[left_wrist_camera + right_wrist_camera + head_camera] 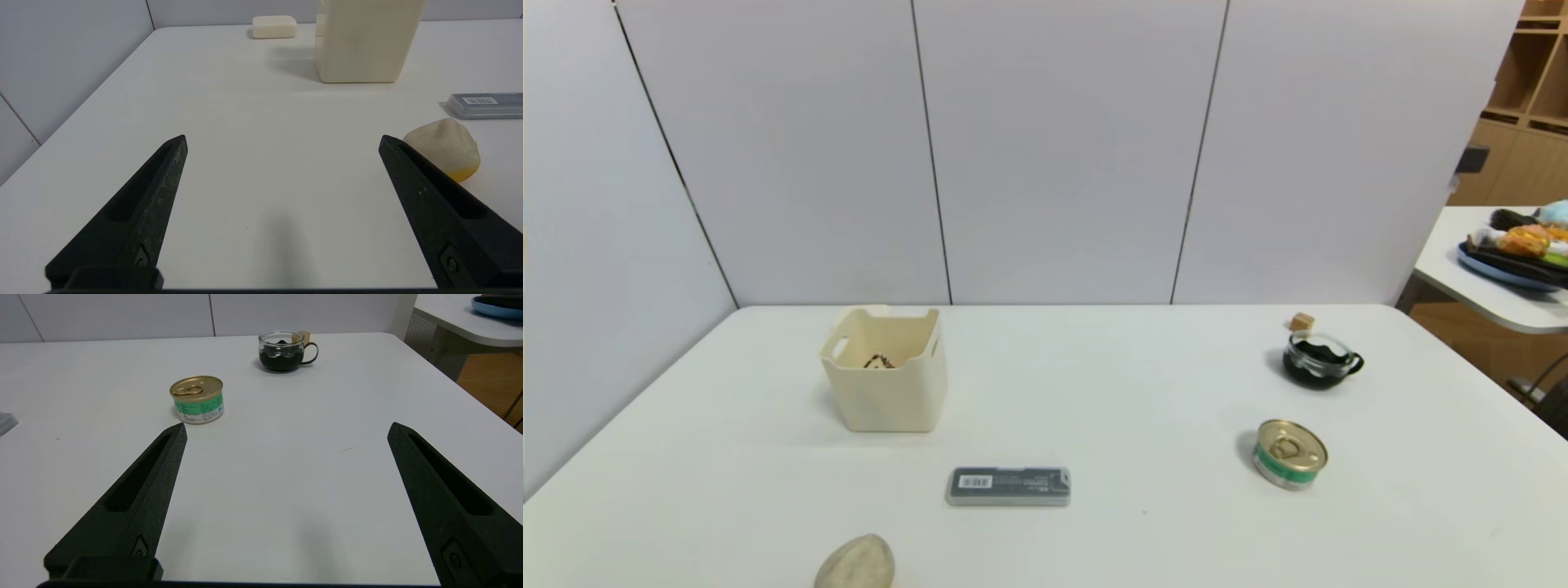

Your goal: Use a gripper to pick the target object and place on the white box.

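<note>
The white box (885, 378) stands on the table's left half, also showing in the left wrist view (363, 45). Inside it lies the target object (879, 361), a dark-topped triangular cake slice, only its top showing over the rim. Neither arm appears in the head view. My left gripper (282, 141) hangs open over bare table near the front left, well short of the box, with nothing between its fingers. My right gripper (287, 430) is open too, above bare table on the right side, empty.
A grey rectangular case (1009, 486) lies in front of the box. A pale stone-like lump (856, 563) sits at the front edge. A tin can (1289, 454) and a glass cup of dark stuff (1317, 361) stand right. A pale soap-like bar (274, 27) lies beyond the box.
</note>
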### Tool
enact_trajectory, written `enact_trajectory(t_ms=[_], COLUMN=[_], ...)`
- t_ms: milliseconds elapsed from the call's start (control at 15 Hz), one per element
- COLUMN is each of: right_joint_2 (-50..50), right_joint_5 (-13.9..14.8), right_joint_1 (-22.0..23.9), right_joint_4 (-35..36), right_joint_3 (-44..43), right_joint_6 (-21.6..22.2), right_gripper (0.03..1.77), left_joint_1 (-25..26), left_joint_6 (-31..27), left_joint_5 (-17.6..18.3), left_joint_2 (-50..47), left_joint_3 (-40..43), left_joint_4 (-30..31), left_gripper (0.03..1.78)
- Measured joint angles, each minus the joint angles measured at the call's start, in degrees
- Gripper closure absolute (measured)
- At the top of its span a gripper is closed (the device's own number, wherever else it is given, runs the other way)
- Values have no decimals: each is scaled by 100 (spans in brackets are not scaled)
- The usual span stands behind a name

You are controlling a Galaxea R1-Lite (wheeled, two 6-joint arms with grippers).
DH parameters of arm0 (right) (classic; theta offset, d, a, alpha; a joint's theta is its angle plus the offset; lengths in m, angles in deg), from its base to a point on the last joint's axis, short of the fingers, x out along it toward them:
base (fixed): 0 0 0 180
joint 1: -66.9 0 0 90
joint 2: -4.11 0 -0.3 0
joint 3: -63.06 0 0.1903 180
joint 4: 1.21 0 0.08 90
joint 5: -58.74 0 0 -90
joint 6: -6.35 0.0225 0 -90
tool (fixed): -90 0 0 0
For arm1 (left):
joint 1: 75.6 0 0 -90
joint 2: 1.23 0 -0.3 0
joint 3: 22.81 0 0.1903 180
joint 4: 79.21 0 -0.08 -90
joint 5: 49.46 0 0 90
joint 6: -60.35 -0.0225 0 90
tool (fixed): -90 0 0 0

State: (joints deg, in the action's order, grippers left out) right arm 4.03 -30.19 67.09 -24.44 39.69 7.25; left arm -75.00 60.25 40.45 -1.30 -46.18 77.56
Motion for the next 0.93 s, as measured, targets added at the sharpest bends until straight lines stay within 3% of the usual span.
enact_trajectory(t_ms=[933], right_joint_2=[0], right_joint_5=[61], right_joint_1=[0], right_joint_4=[2], right_joint_3=[0], right_joint_6=[118], right_gripper=[10], left_joint_1=[0], left_joint_6=[0], left_joint_5=[2], left_joint_2=[2], left_joint_3=[0], left_joint_4=[0], left_gripper=[12])
